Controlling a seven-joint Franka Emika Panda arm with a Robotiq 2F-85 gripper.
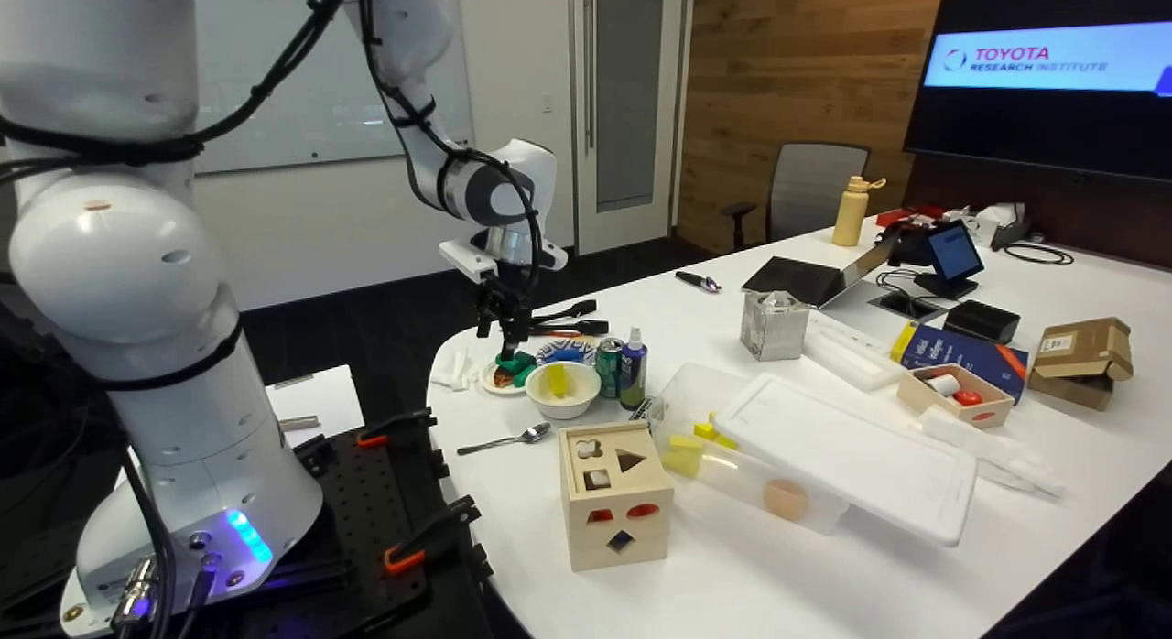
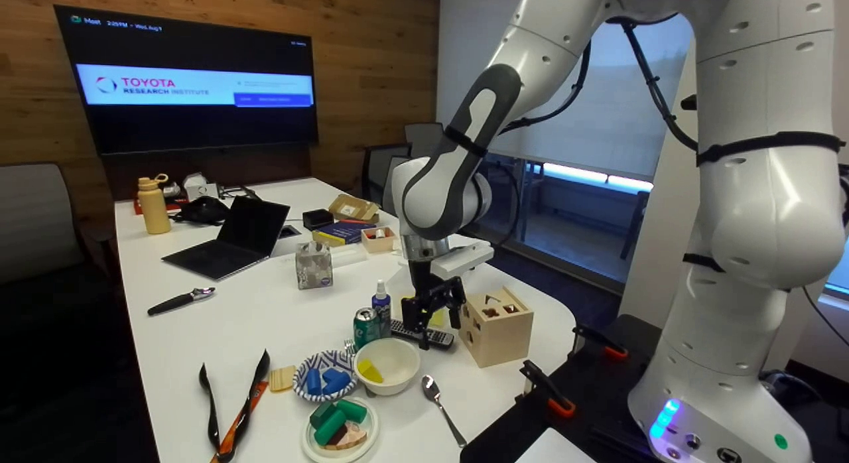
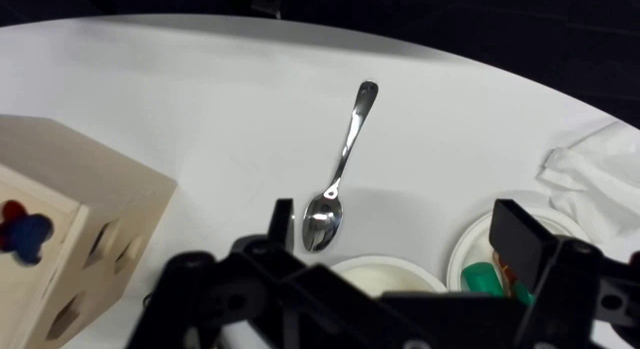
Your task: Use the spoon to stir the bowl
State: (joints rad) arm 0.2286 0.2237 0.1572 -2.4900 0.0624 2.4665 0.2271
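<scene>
1. Nearest to my wrist camera are the fingers (image 3: pixel 517 239). They stand wide apart and they hold nothing. They hang above the counter (image 3: pixel 240 99).
2. Between them, as my wrist view shows it, I see the spoon (image 3: pixel 342 164). It lies flat on the counter, with the handle toward the edge where the robot base (image 2: pixel 723 377) is, and with the scoop just beside the bowl (image 2: pixel 398 363).
3. This bowl stands upright. One yellow piece (image 2: pixel 369 371) is inside it; the spoon is outside.
4. To the two sides of the spoon I find the wooden cube toy (image 2: pixel 501 327) and the white plate (image 2: pixel 373 424), which carries green pieces (image 2: pixel 330 428). The plate is just beside the bowl; whether they touch, I cannot tell.
5. A little farther come the patterned bowl (image 2: pixel 331 358) with blue pieces (image 2: pixel 335 382), the green can (image 2: pixel 365 328) and the blue spray bottle (image 2: pixel 381 310); can and bottle are upright.
6. Behind these I see the tissue box (image 2: pixel 314 266) and, farther, the open laptop (image 2: pixel 242 234).
7. Toward the far end of the counter stands the yellow bottle (image 2: pixel 154 209). Beyond it, the wall screen (image 2: pixel 192 85) shows the words TOYOTA RESEARCH INSTITUTE.
</scene>
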